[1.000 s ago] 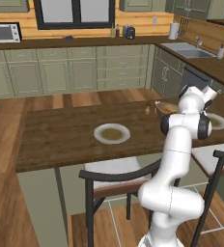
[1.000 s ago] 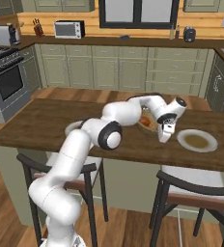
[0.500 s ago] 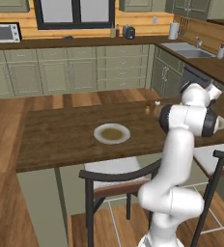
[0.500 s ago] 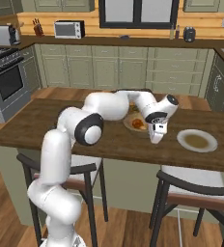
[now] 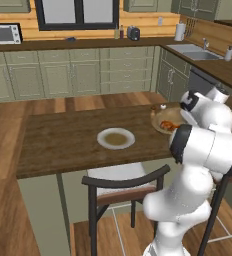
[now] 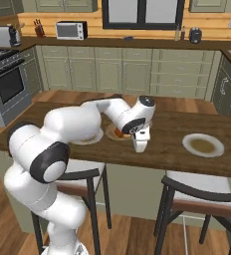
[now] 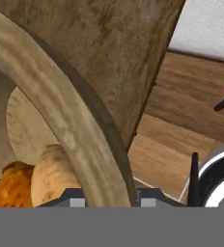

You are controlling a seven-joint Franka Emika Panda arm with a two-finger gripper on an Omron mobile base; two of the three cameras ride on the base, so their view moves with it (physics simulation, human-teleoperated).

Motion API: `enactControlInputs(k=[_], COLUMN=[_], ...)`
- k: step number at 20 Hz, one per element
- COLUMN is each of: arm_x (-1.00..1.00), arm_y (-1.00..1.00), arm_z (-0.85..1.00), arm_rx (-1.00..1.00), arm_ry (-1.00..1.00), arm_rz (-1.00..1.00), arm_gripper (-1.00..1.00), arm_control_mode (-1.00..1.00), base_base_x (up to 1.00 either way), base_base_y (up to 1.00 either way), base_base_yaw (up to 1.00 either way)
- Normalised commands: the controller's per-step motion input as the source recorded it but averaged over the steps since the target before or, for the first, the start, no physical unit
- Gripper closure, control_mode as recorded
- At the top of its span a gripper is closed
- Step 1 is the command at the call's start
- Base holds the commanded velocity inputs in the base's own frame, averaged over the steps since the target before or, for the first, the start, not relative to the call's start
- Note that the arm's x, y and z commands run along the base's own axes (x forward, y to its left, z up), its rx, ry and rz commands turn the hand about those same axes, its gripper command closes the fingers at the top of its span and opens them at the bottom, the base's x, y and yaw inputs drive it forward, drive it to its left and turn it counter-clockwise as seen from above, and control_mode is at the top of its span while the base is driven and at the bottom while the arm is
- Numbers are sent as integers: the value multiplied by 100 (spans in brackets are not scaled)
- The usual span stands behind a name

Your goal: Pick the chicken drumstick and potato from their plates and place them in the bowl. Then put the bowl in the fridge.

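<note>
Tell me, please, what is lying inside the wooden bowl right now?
In the hand view, the bowl holds the potato and, beside it, the chicken drumstick. The rim, gripped by the gripper, covers part of the potato; the rest of the bowl's inside lies out of frame.

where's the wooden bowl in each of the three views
Left base view: the bowl sits at the table's right end, partly hidden behind the arm, the chicken drumstick inside.
Right base view: its rim peeks out left of the gripper.
Hand view: the thick rim sweeps across close up, gripped.
Shared landmark: the empty plate on the table.
</note>
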Motion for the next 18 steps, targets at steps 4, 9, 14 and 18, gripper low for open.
enactControlInputs(k=[4, 9, 14, 18], arm_x=[-72, -58, -93, -99], arm_y=[38, 63, 38, 20], arm_z=[76, 63, 30, 14], arm_rx=[36, 24, 0, 0], arm_ry=[3, 11, 0, 0], arm_rz=[0, 0, 0, 0], arm_gripper=[100, 100, 100, 100], arm_control_mode=[-100, -100, -100, -100], base_base_x=[0, 0, 0, 0], base_base_y=[0, 0, 0, 0], base_base_yaw=[0, 0, 0, 0])
